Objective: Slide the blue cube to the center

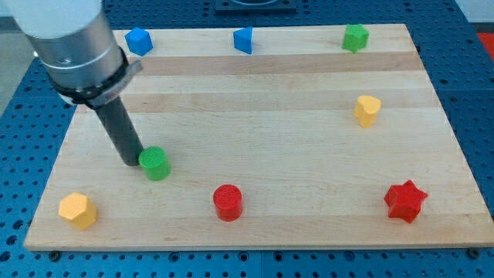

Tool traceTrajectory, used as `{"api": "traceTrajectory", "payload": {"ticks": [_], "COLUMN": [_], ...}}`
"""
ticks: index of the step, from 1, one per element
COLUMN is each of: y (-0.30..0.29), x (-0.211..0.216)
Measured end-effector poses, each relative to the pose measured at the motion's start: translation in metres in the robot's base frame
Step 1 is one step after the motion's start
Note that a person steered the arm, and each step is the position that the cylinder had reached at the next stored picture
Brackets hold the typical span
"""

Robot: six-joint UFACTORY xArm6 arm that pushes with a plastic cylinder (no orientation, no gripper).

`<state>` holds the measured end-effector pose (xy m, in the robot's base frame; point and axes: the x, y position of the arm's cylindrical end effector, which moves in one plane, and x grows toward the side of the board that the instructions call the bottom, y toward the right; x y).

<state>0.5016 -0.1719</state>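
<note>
Resting along the view's bottom edge of the wooden board (255,116) are three blocks: an orange hexagonal block (77,210) at about 8 o'clock from the board's centre, a red cylinder (228,202) near 6 o'clock, and a red star (405,201) at about 4 o'clock. Farther up, my tip (133,161) sits just beside a green cylinder (155,163), at its 9 o'clock side, seemingly touching it. I carry no fingers, only the plain dark rod, so nothing is grasped. A yellow block (367,110) lies at about 3 o'clock. Along the view's top edge stand a blue cube (139,41) at roughly 10 o'clock, well apart from my tip, a blue wedge-like block (244,39) at 12 o'clock, and a green block (355,37) at about 2 o'clock.
</note>
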Motion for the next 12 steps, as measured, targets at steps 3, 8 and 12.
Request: {"api": "traceTrajectory", "payload": {"ticks": [3,8,12], "y": [0.0,-0.114,-0.041], "x": [-0.102,-0.289,-0.286]}}
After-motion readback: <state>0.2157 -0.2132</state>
